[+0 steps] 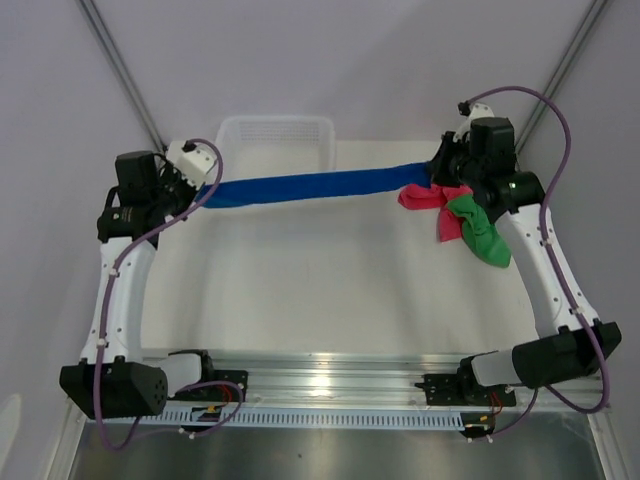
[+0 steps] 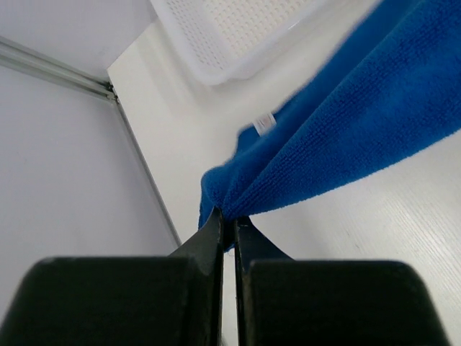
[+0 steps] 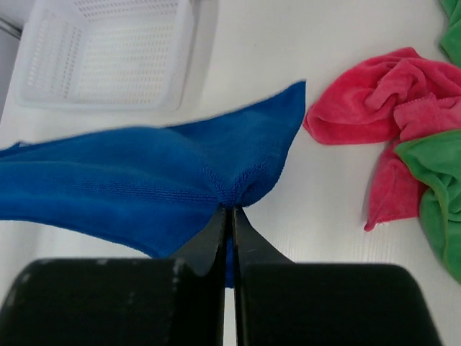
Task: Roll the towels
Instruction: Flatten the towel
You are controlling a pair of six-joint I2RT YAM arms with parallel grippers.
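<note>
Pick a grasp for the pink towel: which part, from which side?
Probably the pink towel's narrow tail pointing toward the arms, approached from above on its left. It sticks out from the bunched mass onto bare table, whereas the green towel overlaps its right side.

Both arms reaching far forward, spread wide apart; left gripper (image 2: 227, 222) and right gripper (image 3: 230, 213) each pinching blue towel (image 1: 310, 187) end, jaws closed.
</note>
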